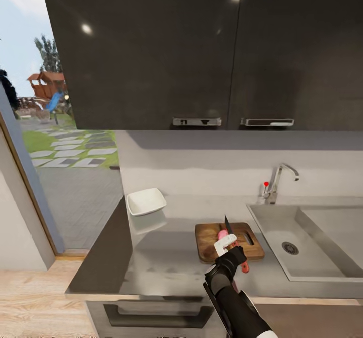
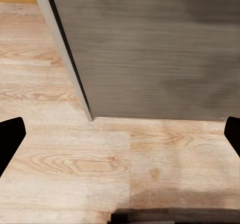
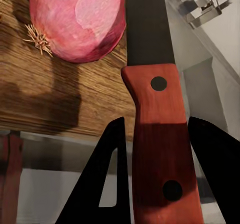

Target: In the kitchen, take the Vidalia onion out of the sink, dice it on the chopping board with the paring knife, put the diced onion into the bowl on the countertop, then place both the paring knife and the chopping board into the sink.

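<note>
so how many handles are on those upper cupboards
2. One handle sits at the bottom edge of the left cupboard door, the other handle at the bottom edge of the right door. Cupboards beyond the picture's edge could carry more.

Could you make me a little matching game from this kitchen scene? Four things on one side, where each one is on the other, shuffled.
Things:
1. Vidalia onion
2. paring knife
3. bowl
4. tap

Places:
A. at the countertop's left end
B. on the chopping board
C. behind the sink
D. held in the right gripper

Pairs: 1-B, 2-D, 3-A, 4-C
</note>
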